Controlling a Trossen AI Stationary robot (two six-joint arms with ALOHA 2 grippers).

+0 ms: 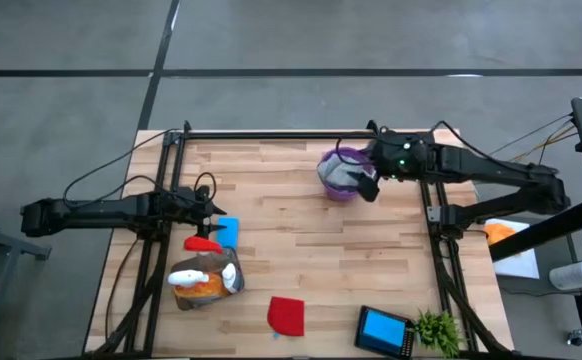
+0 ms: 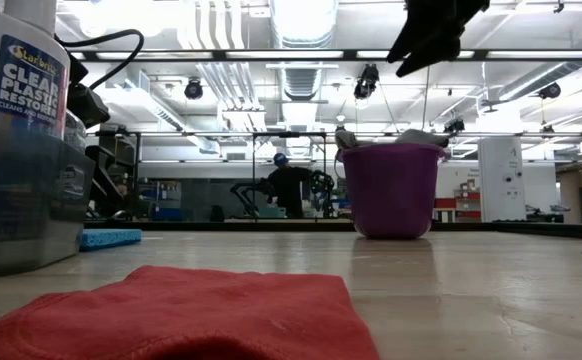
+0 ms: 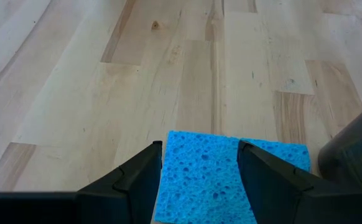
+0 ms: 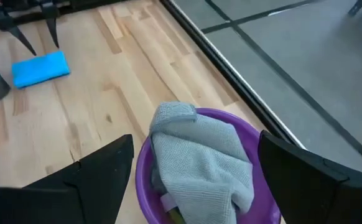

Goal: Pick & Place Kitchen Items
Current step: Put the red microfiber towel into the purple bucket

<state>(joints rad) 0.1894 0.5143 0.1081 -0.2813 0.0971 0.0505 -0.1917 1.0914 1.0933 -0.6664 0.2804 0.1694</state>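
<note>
High view: left gripper [image 1: 211, 207], jaws open, straddles the blue sponge [image 1: 228, 231] mid-left; right gripper [image 1: 369, 187], jaws wide open, hovers over the purple bucket [image 1: 333, 160] holding a grey cloth [image 1: 343, 175], upper center.

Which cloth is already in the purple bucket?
The grey cloth, bunched inside the purple bucket under the right gripper. The red cloth lies flat on the table near the front edge.

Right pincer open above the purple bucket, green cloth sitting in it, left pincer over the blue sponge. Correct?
One slip: the cloth in the purple bucket is grey, not green, as the right wrist view shows. The rest holds: right pincer open above the bucket, left pincer over the blue sponge.
</note>
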